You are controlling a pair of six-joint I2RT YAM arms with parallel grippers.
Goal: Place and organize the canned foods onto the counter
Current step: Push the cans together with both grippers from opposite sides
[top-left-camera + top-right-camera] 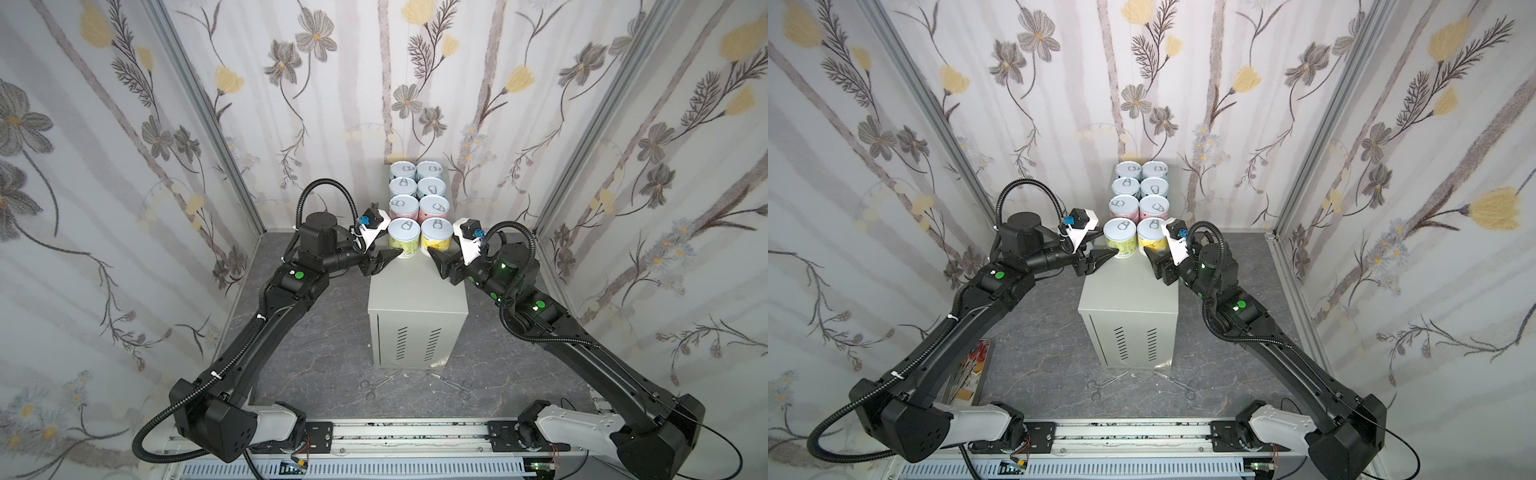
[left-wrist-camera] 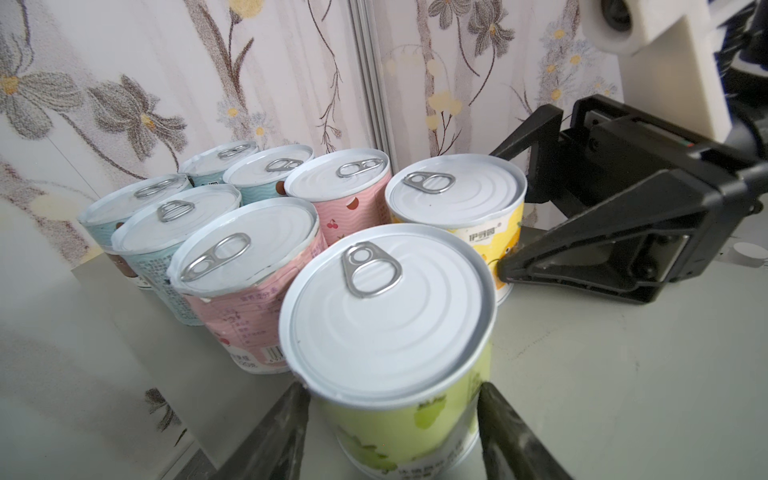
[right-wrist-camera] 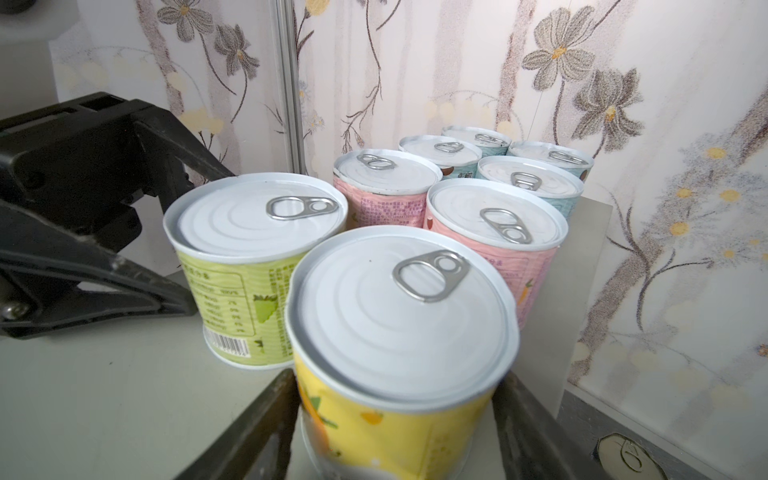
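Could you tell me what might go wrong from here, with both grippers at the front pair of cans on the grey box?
1. The left gripper brackets the green can, which stands close beside the pink can; a push could knock the packed rows.
2. The right gripper straddles the yellow can; withdrawing crookedly could drag it toward the counter front.
3. Both grippers work close together and might collide.

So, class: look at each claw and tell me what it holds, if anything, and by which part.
The left claw brackets the green can at its side wall. The right claw brackets the yellow can likewise. Whether either actually grips cannot be told.
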